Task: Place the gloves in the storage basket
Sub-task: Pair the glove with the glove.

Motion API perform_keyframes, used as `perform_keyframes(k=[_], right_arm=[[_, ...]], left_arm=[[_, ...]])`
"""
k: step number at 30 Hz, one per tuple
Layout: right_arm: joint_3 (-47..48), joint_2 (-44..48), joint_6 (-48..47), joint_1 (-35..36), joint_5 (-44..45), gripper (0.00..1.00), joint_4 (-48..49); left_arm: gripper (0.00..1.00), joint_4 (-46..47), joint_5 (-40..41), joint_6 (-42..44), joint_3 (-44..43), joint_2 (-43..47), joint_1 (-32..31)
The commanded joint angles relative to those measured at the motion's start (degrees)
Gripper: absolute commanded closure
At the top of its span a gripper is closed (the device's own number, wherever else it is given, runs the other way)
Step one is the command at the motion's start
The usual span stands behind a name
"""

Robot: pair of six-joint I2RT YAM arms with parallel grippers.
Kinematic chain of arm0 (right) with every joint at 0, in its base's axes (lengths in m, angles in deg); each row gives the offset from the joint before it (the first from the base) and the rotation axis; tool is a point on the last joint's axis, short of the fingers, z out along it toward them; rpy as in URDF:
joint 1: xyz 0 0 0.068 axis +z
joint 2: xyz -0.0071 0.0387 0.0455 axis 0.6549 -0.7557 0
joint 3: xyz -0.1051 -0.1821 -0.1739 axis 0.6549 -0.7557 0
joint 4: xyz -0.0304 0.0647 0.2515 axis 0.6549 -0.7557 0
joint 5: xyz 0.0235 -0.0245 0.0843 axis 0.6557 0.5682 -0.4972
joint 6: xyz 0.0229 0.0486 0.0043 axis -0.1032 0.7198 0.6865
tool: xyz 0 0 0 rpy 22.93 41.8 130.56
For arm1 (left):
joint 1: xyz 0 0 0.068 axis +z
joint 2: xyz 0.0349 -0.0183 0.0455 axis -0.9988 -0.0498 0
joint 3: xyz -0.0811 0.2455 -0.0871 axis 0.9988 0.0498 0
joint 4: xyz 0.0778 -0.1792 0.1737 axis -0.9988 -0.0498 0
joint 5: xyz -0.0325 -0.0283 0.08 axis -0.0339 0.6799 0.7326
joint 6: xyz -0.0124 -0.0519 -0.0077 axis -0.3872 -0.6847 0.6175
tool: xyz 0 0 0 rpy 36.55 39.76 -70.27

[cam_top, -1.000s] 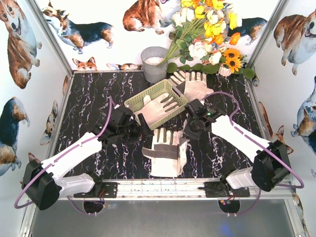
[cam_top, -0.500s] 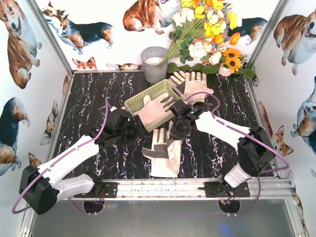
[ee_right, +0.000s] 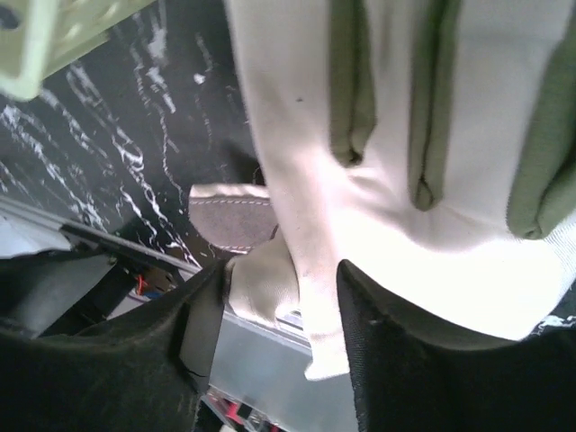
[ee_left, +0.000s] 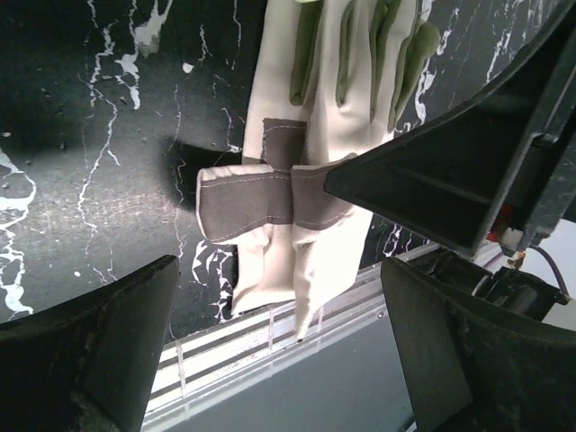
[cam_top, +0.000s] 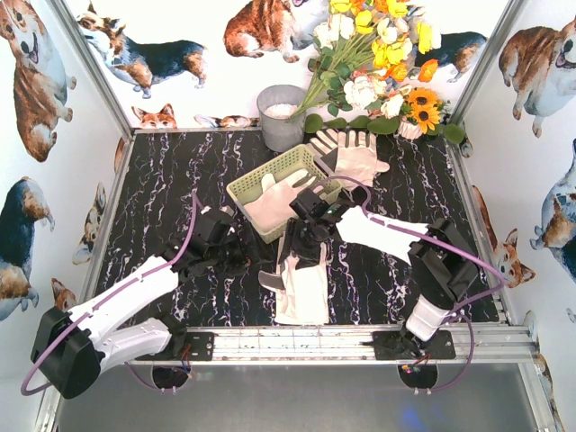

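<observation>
One cream glove (cam_top: pixel 301 283) with a grey patch lies flat on the black marble table, fingers toward the storage basket (cam_top: pixel 247 184). My right gripper (cam_top: pixel 302 241) hangs over that glove's fingers. In the right wrist view its jaws (ee_right: pixel 279 315) stand open, with the glove's fabric (ee_right: pixel 396 180) between them. A second glove (cam_top: pixel 281 196) rests in the pale green basket, and a third glove (cam_top: pixel 351 155) lies behind it. My left gripper (cam_top: pixel 241 259) is open and empty, just left of the table glove (ee_left: pixel 310 135).
A grey metal bucket (cam_top: pixel 281 112) stands behind the basket, with a bouquet of flowers (cam_top: pixel 378 63) to its right. The metal front rail (cam_top: pixel 297 342) runs close below the table glove's cuff. The right arm (ee_left: pixel 468 171) crosses the left wrist view.
My right gripper swung left from beside the basket to over the table glove and opened. The basket glove now lies partly hidden by that gripper. The table glove looks narrower. My left arm drew back slightly.
</observation>
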Motion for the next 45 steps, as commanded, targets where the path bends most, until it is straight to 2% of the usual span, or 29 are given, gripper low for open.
perform_keyframes(k=[1,5,11,17,20,24,30,39,45], right_arm=[[1.21,5.12,-3.6,0.27,-2.44,0.43,5.85],[-0.14,10.57,-6.58,-1.54,-1.97,0.4,4.42],[-8.56,17.1,-9.63,-8.45,-7.39,0.39,6.7],[-15.24,18.17,-13.3,-13.01,-10.55,0.4,7.41],[-17.6,18.11,-13.13,-14.17,-10.72,0.4,8.7],[-20.76,17.91,-12.3,-15.67,-11.43,0.42,11.79],[-24.54,18.46,-13.65,-18.74,-11.61,0.43,13.56],[-30.22,15.98,-13.45,-19.44,-17.86,0.44,22.99],[-31.72,12.83,-12.18,-19.45,-20.02,0.51,27.45]], left_arm=[[0.12,4.87,-3.22,0.05,1.06,0.22,0.39],[0.14,6.81,-5.2,0.61,2.24,-1.01,0.39],[0.29,10.71,-7.97,0.27,4.46,-3.46,0.31],[0.43,10.47,-6.81,1.21,4.27,-6.03,0.3],[0.52,12.49,-7.36,0.47,5.14,-7.95,0.34],[0.58,11.0,-5.88,0.39,4.85,-10.2,0.35],[0.57,11.98,-5.72,0.42,5.21,-11.17,0.3],[0.55,12.53,-6.13,0.1,6.04,-13.31,0.35],[0.56,15.22,-6.77,-0.31,7.49,-13.66,0.22]])
